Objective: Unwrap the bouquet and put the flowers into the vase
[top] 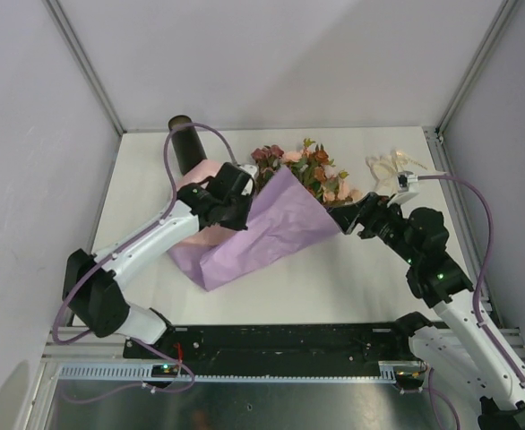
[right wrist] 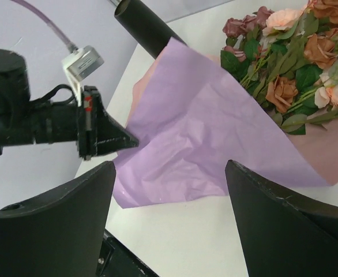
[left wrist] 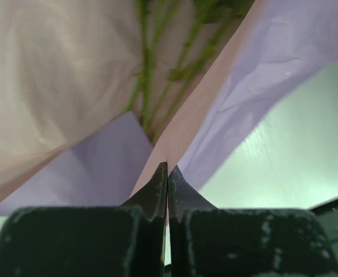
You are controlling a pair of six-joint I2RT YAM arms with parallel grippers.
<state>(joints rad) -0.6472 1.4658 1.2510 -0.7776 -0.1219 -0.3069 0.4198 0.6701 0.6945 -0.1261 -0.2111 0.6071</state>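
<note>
— Where the left pincer (left wrist: pixel 168 173) pinches shut, what is caught?

— An edge of the lilac wrapping paper (top: pixel 262 237). The right pincer (right wrist: pixel 169 190) gapes empty beside the bouquet (top: pixel 309 177), which lies on the tabletop (top: pixel 361 269), black vase (top: pixel 184 148) just behind. Unwrapping looks under way; next, likely, peel the paper off the stems (left wrist: pixel 149 75).

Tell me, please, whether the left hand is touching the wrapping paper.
Touching. The left wrist view shows the left hand shut on an edge of the paper, which runs straight into its closed tips.
</note>
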